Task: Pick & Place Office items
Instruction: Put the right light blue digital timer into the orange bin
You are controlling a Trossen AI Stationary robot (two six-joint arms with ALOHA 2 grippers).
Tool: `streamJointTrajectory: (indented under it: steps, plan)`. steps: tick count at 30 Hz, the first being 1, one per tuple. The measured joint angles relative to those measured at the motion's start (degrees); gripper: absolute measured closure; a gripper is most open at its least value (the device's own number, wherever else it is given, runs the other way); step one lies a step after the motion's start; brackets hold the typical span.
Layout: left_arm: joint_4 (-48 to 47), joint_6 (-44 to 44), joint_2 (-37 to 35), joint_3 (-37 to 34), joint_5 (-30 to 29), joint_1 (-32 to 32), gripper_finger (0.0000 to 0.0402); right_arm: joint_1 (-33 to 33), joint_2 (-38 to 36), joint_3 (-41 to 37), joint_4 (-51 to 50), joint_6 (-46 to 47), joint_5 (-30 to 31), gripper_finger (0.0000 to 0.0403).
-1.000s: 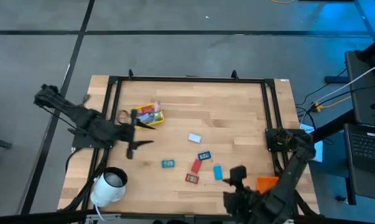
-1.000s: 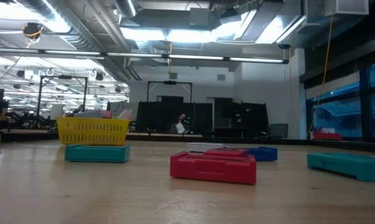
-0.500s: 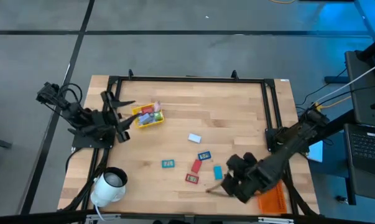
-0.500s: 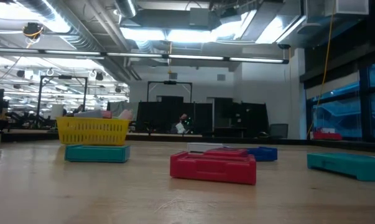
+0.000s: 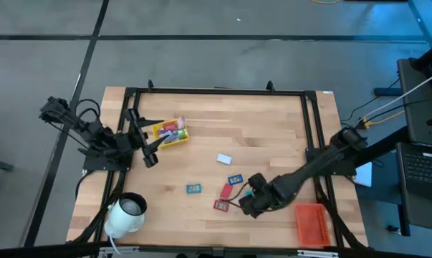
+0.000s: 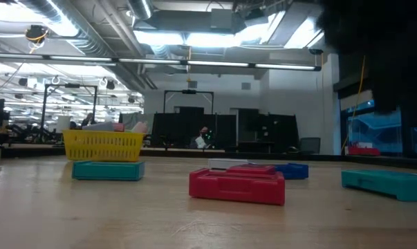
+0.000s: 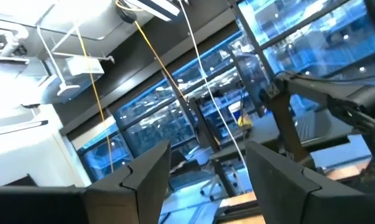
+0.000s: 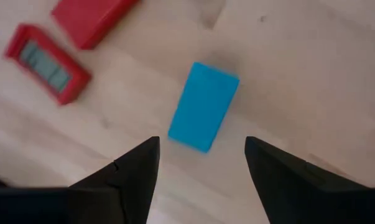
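Several small flat pieces lie on the wooden table: a pale blue one (image 5: 223,159), a blue one (image 5: 236,179), a teal one (image 5: 193,188) and two red ones (image 5: 226,190) (image 5: 221,206). My right gripper (image 5: 246,203) hangs open above a light blue piece (image 8: 204,106), which lies flat on the table; its fingers stand on either side of the piece without touching it. In the high view the gripper hides this piece. My left gripper (image 5: 147,140) is open, empty and tipped upward beside the yellow tray (image 5: 171,133), which holds more pieces.
An orange ribbed tray (image 5: 310,223) sits at the near right corner and a white roll (image 5: 126,213) at the near left. A black frame (image 5: 216,92) runs round the table. Bare wood lies between the yellow tray and the scattered pieces.
My right arm has swung from the near edge, beside the orange tray, toward the table's left and now hangs over the light blue piece. My left gripper has risen beside the yellow tray and tipped upward. No piece has moved.
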Motion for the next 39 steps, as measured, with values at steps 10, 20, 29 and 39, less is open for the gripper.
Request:
streamJointTrajectory:
  steps: [10,20,29,39]
  plan:
    - [-0.8,0.4,-0.1,0.0,-0.1,0.2,0.0200,-2.8,5.8,0.0,1.6,-1.3,-2.8,0.0122]
    - [-0.8,0.6,-0.1,0.0,0.2,0.2,0.0197,-2.8,9.3,0.0,6.5,0.3,-4.5,0.0105]
    - [-0.8,0.5,-0.1,0.0,0.4,0.2,0.0200,-2.7,11.7,0.4,5.5,-4.2,-4.7,0.0129]
    - [-0.8,0.5,-0.1,0.0,0.5,0.2,0.0199,-2.5,10.4,-0.1,1.5,-10.8,3.1,0.0229]
